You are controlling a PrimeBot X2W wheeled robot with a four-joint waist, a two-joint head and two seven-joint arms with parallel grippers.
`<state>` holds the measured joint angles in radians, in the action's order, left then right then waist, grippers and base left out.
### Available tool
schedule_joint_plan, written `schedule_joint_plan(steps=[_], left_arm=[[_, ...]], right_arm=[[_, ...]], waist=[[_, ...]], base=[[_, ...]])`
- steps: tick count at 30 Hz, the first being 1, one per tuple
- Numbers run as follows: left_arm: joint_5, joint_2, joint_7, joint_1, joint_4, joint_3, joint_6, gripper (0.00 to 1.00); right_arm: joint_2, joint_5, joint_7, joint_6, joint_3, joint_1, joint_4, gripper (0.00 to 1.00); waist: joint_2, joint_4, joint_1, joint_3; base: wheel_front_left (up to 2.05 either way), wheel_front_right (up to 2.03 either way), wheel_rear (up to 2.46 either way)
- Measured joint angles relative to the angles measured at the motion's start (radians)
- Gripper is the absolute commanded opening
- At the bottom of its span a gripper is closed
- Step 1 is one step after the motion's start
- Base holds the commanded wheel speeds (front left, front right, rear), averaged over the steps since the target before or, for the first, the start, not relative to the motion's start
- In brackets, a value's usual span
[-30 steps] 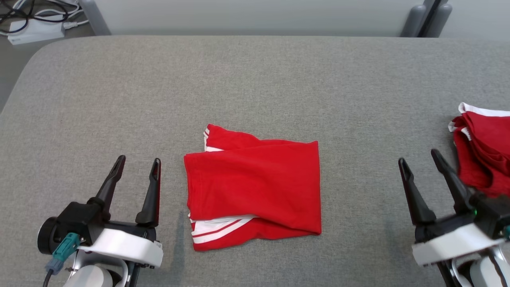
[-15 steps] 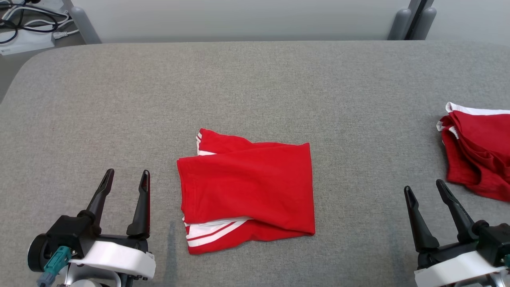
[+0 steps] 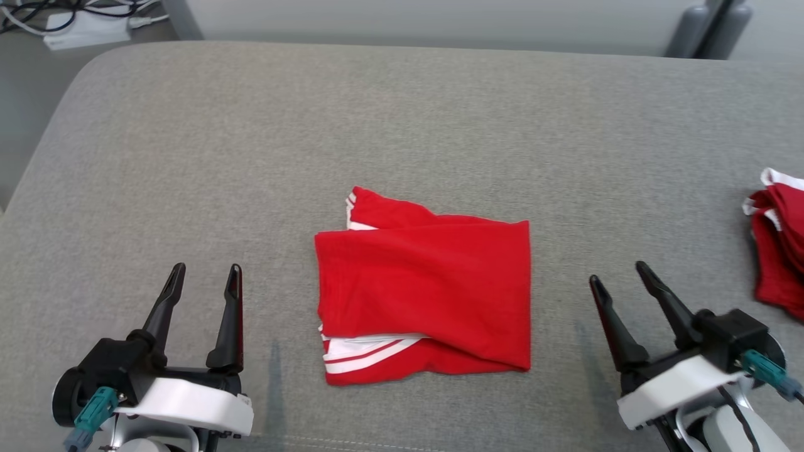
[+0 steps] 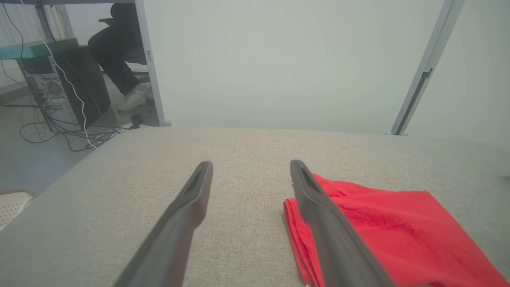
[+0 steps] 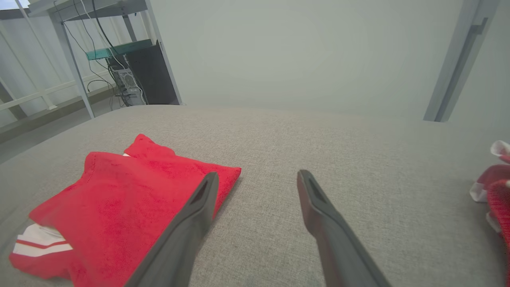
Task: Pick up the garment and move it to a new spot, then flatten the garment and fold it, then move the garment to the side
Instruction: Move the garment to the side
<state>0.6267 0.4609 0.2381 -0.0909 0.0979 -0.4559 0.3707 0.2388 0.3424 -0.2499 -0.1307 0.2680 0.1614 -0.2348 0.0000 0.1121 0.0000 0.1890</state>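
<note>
A red garment [image 3: 427, 295] with white stripes lies folded into a rough square in the middle of the grey table [image 3: 402, 138]. The left wrist view shows the garment [image 4: 398, 231] to the right of that gripper's fingers, and in the right wrist view the garment [image 5: 119, 207] lies to the left. My left gripper [image 3: 206, 276] stands open to the garment's left, a short way off it, with nothing between its fingers. Over on the garment's right side my right gripper [image 3: 619, 276] is open too, also holding nothing.
A second red garment [image 3: 779, 245] with white trim lies bunched at the table's right edge, and that second garment [image 5: 494, 187] also appears in the right wrist view. A power strip [image 3: 88, 28] and cables lie on the floor beyond the far left corner. A seated person's leg [image 4: 115, 59] is behind the table.
The head camera has swung, so the whole picture has shifted to the right. The garment lies as before, and both grippers stay open at its two sides.
</note>
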Motion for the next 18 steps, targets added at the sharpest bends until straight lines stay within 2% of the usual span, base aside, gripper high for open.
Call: schedule_joint_plan(steps=[10, 18], left_arm=[[0.0, -0.049, 0.01, -0.022, -0.024, -0.018, -0.022, 1.0], [-0.002, -0.067, 0.01, -0.025, -0.049, -0.018, -0.045, 1.0]], right_arm=[[0.003, 0.122, 0.021, 0.0, 0.157, 0.111, -0.198, 1.0], [-0.016, 0.226, 0.039, 0.0, 0.183, 0.144, -0.303, 1.0]], waist=[[0.0, 0.095, 0.0, 0.023], [0.0, 0.136, 0.0, 0.034]], base=[[0.0, 0.0, 0.0], [0.0, 0.0, 0.0]])
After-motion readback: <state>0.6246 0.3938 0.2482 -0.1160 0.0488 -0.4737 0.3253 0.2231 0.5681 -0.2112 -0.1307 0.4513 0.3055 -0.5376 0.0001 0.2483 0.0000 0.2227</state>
